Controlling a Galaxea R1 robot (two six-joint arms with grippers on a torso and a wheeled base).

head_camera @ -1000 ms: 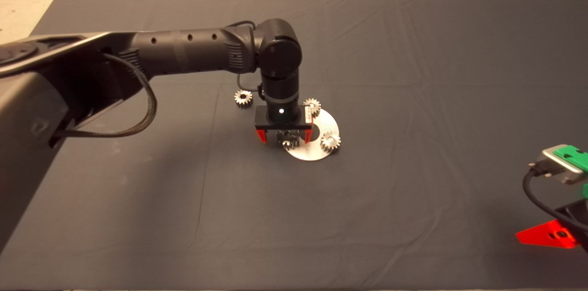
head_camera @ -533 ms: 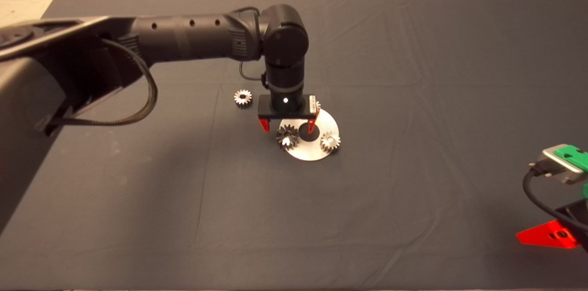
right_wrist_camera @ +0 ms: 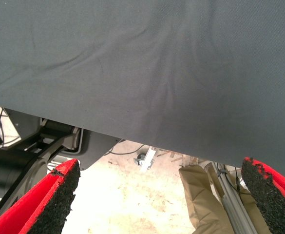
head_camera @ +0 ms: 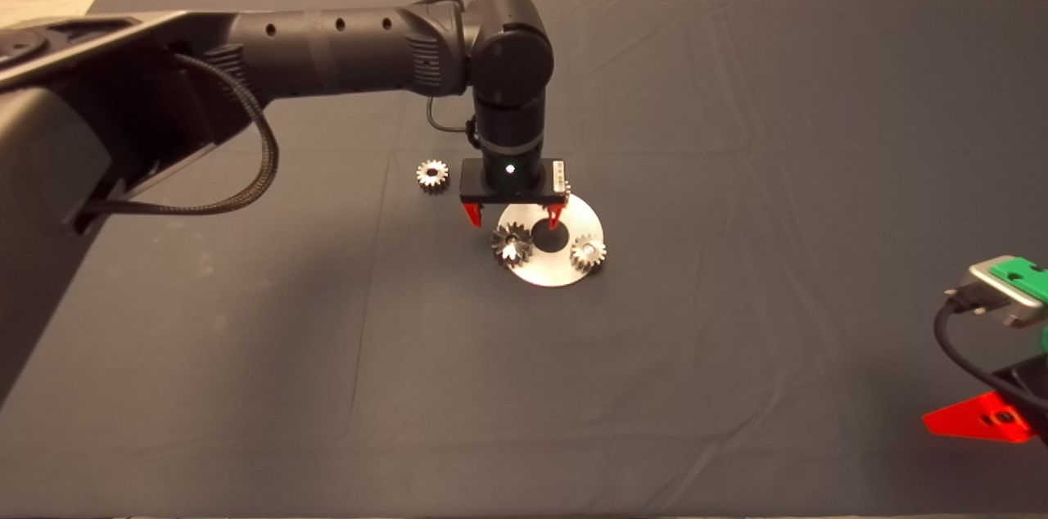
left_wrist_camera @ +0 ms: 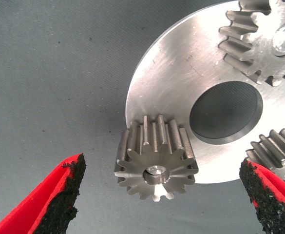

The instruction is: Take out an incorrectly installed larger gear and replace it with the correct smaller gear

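The larger gear (head_camera: 511,243), with chunky teeth, sits on the left edge of a round silver plate (head_camera: 557,273). In the left wrist view it (left_wrist_camera: 157,156) lies between my open fingers, which are clear of it. My left gripper (head_camera: 514,216) hovers open and empty just above it, and also shows in the left wrist view (left_wrist_camera: 161,168). The smaller gear (head_camera: 432,174) lies loose on the mat, left of the plate. My right gripper (head_camera: 982,421) is parked open at the lower right.
The plate has a round centre hole (head_camera: 550,238). One small gear (head_camera: 588,252) is on the plate's right side. Another (left_wrist_camera: 264,39) is on its far side, mostly hidden behind my left gripper in the head view. The right wrist view shows the mat edge and the floor beyond.
My left gripper has risen and drawn back from around the larger gear, staying open. The gear has stayed on the plate. The right arm has not moved.
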